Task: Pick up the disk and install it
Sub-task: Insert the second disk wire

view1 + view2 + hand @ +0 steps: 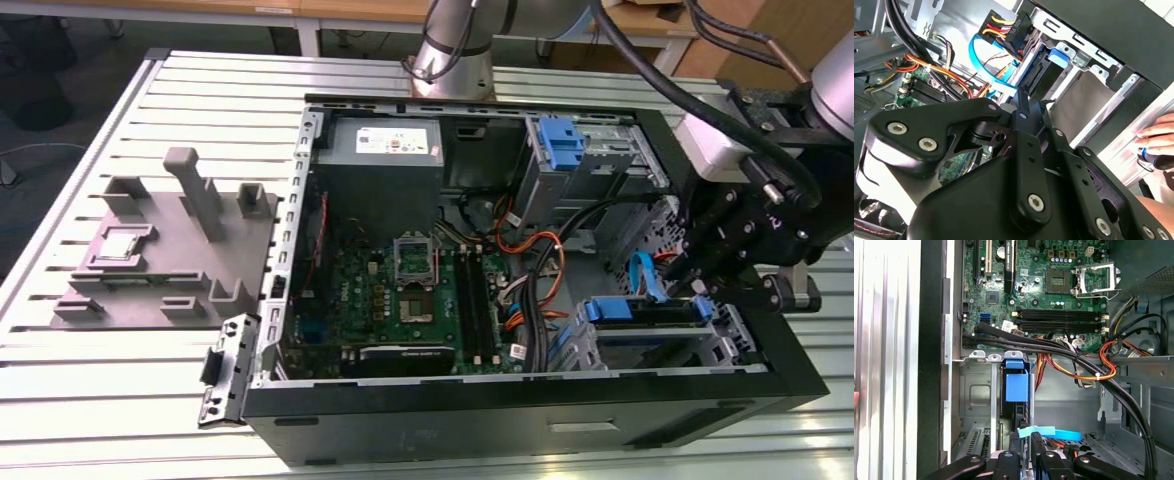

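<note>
Exterior view, disk (645, 312) in bay, beneath end effector (699, 285)

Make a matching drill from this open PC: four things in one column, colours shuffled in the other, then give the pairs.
Things:
1. motherboard
2. data cable
3. drive carrier
4. jig on the table

Colours:
A. grey
B. green
C. dark blue
D. light blue

Pairs: 1-B, 2-D, 3-C, 4-A
</note>
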Robot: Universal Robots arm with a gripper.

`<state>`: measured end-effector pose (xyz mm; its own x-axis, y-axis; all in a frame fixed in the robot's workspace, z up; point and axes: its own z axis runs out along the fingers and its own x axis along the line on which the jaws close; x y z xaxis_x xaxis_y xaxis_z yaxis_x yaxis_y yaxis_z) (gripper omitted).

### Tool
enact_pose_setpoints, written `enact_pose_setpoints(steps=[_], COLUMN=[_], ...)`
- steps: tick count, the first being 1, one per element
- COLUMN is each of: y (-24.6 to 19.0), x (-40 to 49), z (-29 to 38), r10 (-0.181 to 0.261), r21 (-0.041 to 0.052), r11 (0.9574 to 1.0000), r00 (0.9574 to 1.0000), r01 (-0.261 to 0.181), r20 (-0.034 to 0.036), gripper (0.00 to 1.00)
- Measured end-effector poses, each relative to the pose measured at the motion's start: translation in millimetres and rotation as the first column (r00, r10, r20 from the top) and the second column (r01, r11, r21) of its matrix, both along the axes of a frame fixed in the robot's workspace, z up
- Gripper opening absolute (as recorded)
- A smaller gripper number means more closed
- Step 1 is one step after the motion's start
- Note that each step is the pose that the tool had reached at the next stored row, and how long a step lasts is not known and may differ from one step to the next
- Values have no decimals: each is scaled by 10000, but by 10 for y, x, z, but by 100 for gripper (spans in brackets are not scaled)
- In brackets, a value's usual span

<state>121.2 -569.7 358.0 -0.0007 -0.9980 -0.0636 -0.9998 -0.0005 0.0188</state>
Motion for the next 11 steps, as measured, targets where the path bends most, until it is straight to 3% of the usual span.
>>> enact_pose_setpoints(steps=[7,11], y=[5,60], x=[0,0], z=[38,36], r10=[0,1], r21=[0,2], r11=[10000,10000], r00=[10000,10000], r01=[0,-1], r20=[0,0], gripper=[24,24])
